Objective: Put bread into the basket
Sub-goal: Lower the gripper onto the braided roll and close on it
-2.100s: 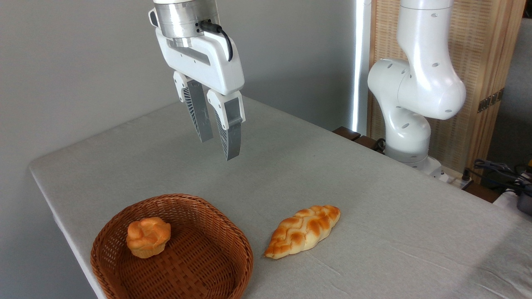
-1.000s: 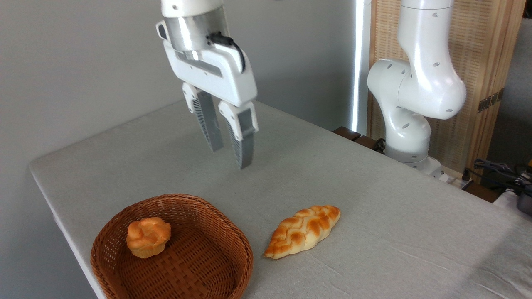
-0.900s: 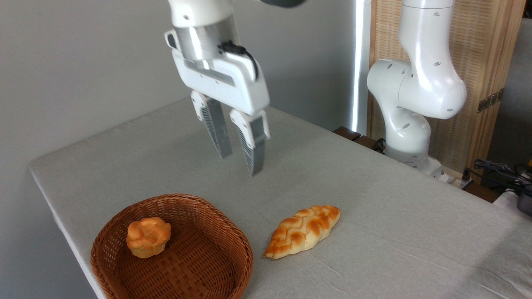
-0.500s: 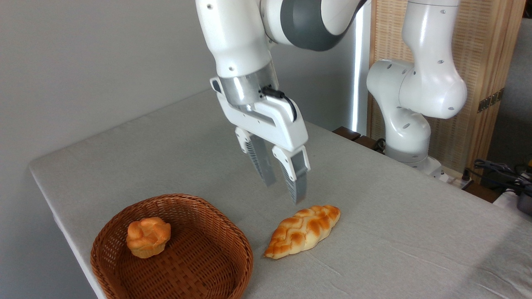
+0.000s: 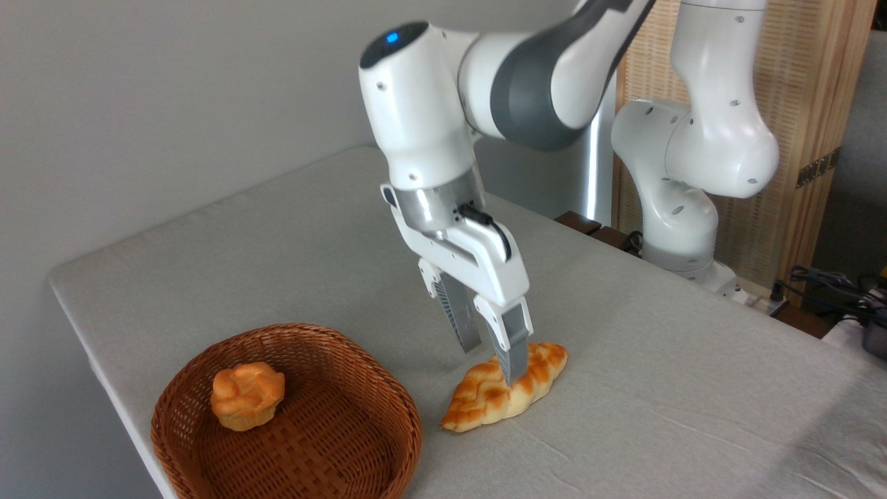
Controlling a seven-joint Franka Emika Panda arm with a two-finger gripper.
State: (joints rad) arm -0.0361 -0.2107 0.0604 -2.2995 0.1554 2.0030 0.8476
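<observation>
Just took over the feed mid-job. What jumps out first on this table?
The white arm's gripper stands out first: it is down at the braided bread mid-table, its fingers open, one in front of the loaf and one behind. At lower left sits the wicker basket, just left of the bread, with a small round bun already inside.

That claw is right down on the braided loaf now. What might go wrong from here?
The gripper straddles the bread about at its middle, but the loaf may still tip or slip once lifted. The glossy crust may slide between the fingers. The basket already holds a bun; the long loaf could land on it or on the rim.
</observation>
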